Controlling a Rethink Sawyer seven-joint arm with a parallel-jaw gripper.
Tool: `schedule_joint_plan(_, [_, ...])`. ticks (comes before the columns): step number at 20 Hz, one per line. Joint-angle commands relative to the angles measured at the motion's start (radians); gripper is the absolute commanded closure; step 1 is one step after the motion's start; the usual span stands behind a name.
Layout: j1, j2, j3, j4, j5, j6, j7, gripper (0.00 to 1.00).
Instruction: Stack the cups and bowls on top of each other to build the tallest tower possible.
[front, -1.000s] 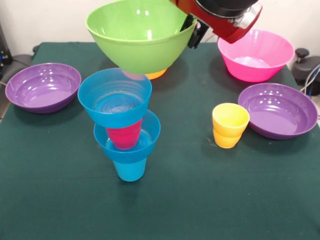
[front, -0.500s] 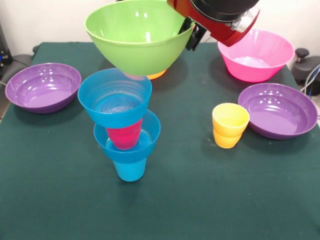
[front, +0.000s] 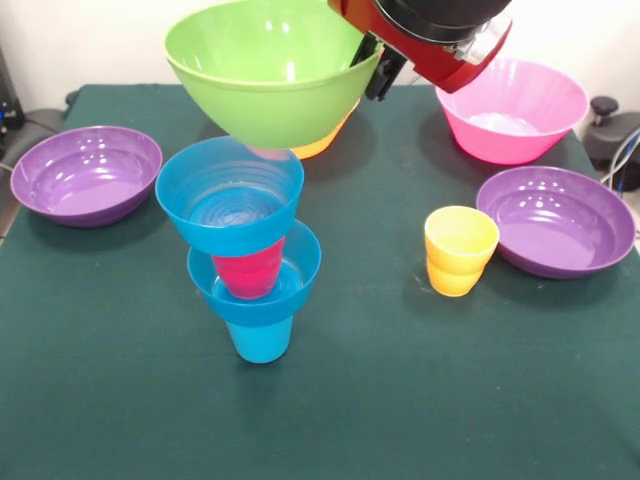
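Observation:
The tower stands left of the table's middle: a blue cup lowest, a small blue bowl on it, a red cup in that bowl, and a second small blue bowl on top, leaning slightly left. My gripper is shut on the right rim of the lime green bowl and holds it in the air above and slightly behind the tower. The yellow cup stands alone at the right. The orange bowl is mostly hidden behind the green one.
A pink bowl sits at the back right. One purple bowl lies right of the yellow cup, another purple bowl at the left edge. The green table fills the front.
The green bowl and the arm have risen slightly and shifted a little left. More of the orange bowl shows behind it. The tower has not moved.

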Motion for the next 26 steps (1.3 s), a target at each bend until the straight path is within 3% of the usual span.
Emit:
schedule_joint_plan(1, [-0.004,-0.034,-0.012,0.103,-0.053,-0.109,-0.254,1.0])
schedule_joint_plan(10, [-0.006,-0.133,-0.077,0.258,0.03,-0.177,-0.234,1.0])
schedule_joint_plan(26, [-0.007,-0.085,-0.057,0.224,0.017,-0.226,-0.239,1.0])
